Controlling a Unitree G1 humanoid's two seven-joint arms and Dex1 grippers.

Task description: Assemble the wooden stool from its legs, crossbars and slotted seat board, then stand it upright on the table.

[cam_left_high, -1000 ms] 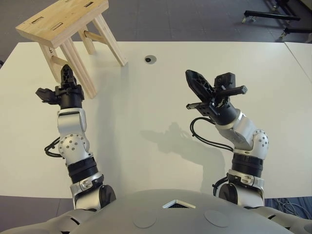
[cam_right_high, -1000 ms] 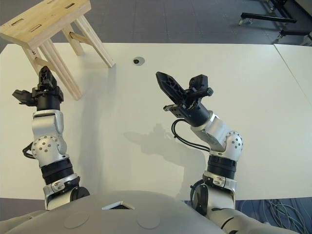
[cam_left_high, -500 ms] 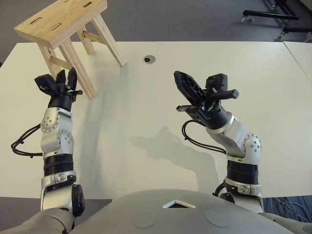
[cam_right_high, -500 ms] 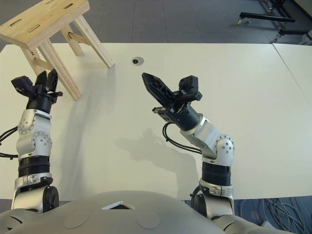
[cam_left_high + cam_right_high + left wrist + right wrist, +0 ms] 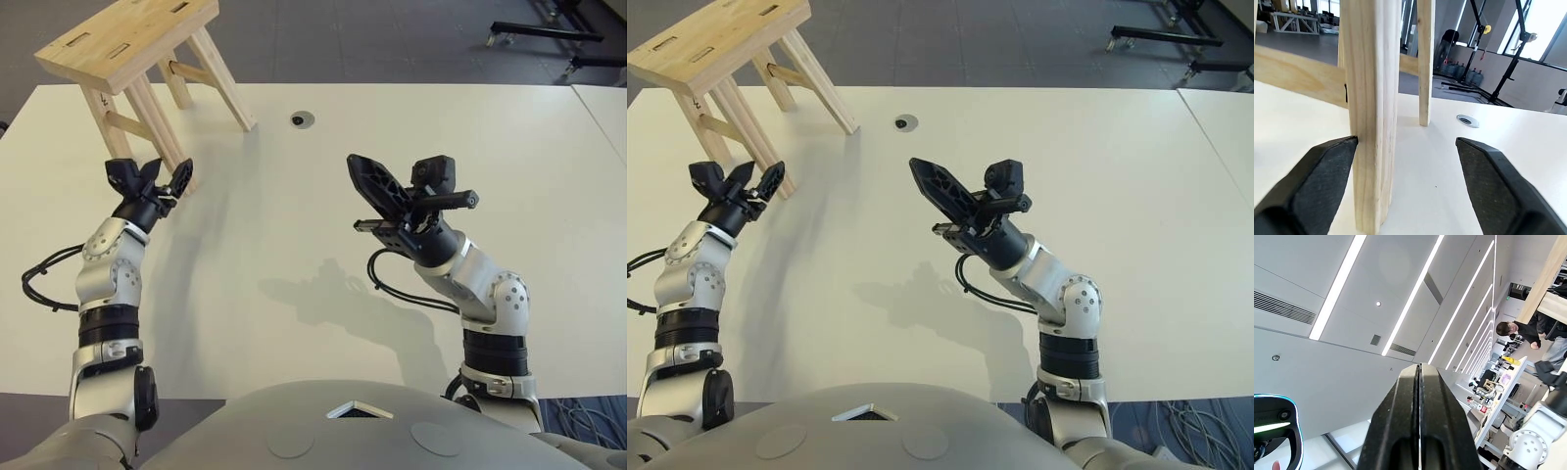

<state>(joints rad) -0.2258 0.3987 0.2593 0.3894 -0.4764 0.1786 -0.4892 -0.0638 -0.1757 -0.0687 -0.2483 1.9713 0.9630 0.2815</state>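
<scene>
I judge the job essentially done: the pale wooden stool [image 5: 127,44] stands assembled and upright at the white surface's [image 5: 441,127] far left corner. My left gripper [image 5: 152,176] gapes wide beside its nearest leg [image 5: 1371,122], holding nothing. My right gripper [image 5: 364,174] is pinched closed, empty, raised mid-surface.

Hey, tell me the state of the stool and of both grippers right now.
Stool: assembled, standing upright on the table.
Left gripper: open, by the stool's nearest leg.
Right gripper: shut, empty, raised above the table.
</scene>
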